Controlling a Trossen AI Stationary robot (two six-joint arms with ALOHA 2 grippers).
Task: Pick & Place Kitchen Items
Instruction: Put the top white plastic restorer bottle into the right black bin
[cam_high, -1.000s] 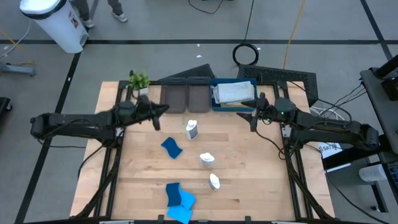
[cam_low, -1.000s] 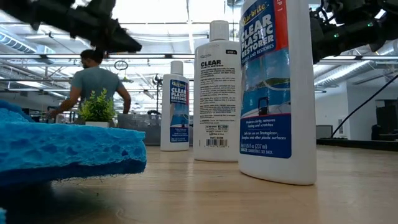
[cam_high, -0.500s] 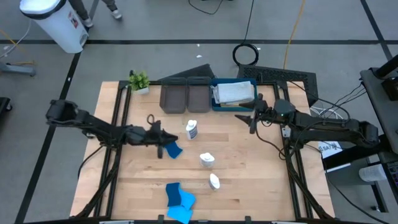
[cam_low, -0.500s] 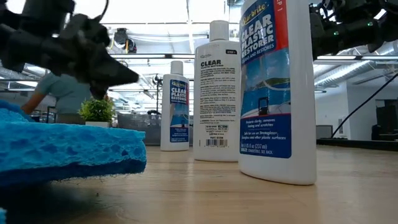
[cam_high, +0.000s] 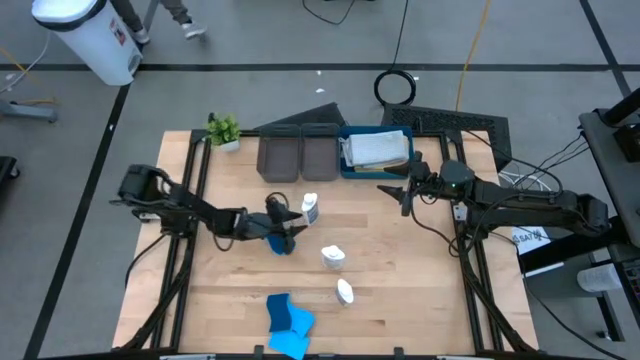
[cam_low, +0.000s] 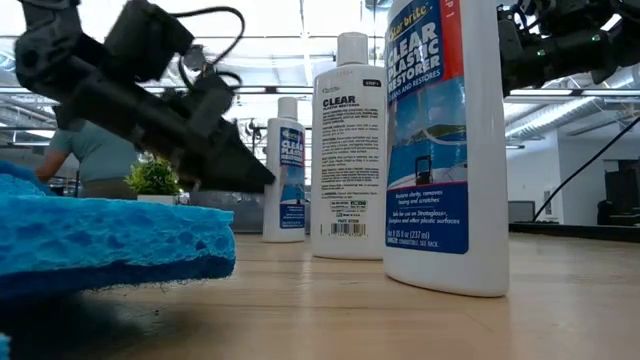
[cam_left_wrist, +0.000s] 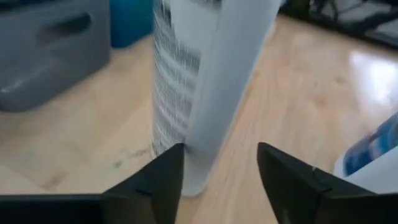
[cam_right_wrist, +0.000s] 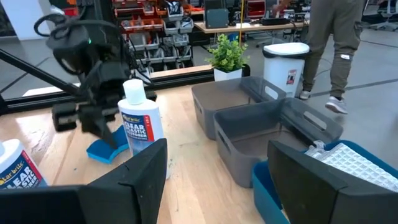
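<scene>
Left gripper (cam_high: 292, 232) jaws open, just beside upright white bottle (cam_high: 309, 208) over dark-blue sponge (cam_high: 281, 243); right gripper (cam_high: 398, 190) open, near blue tray (cam_high: 347, 168).

My two arms, the left arm (cam_high: 190, 208) and the right arm (cam_high: 520, 204), are dark, built of slim tubes joined by bulkier round joints. A black cable (cam_low: 205, 30) loops over my left wrist. My fingers (cam_right_wrist: 323, 180) are dark, flat, angular plates with bevelled edges, matte all over.
</scene>
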